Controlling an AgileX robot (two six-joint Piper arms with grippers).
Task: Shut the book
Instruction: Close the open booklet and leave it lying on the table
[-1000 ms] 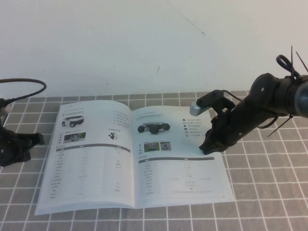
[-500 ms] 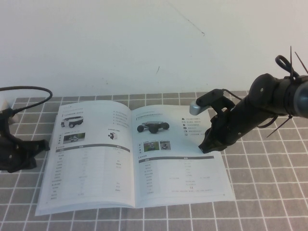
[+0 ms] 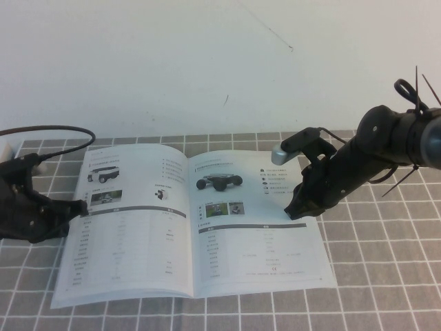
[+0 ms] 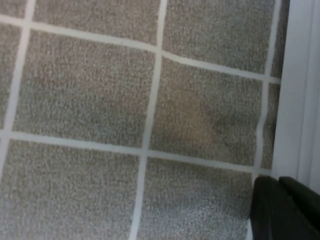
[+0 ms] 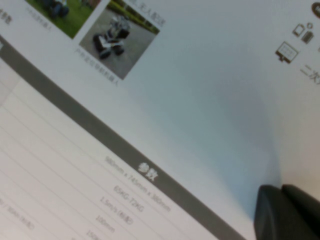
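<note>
High view shows the book (image 3: pixel 186 221) lying open and face up in the middle of the table, its spine running away from the robot. The left gripper (image 3: pixel 77 205) sits low at the outer edge of the left page. The right gripper (image 3: pixel 295 210) rests on the right page near its outer edge. Whether either pincer is wide or narrow cannot be told from any view.

The step in hand looks like getting under the left page's edge to fold it over. To do it well, the left gripper should stay flat against the cloth (image 3: pixel 386 262), catch the whole stack of leaves rather than the top sheet, and swing them in an arc about the spine. The right gripper probably steadies the book and would have to clear out before the leaf comes down.

The book is a thin soft-cover of smooth white printed paper, floppy, and slightly humped at the fold. The cloth is coarse grey weave with pale grid lines, likely grippy enough to stop the book sliding.
</note>
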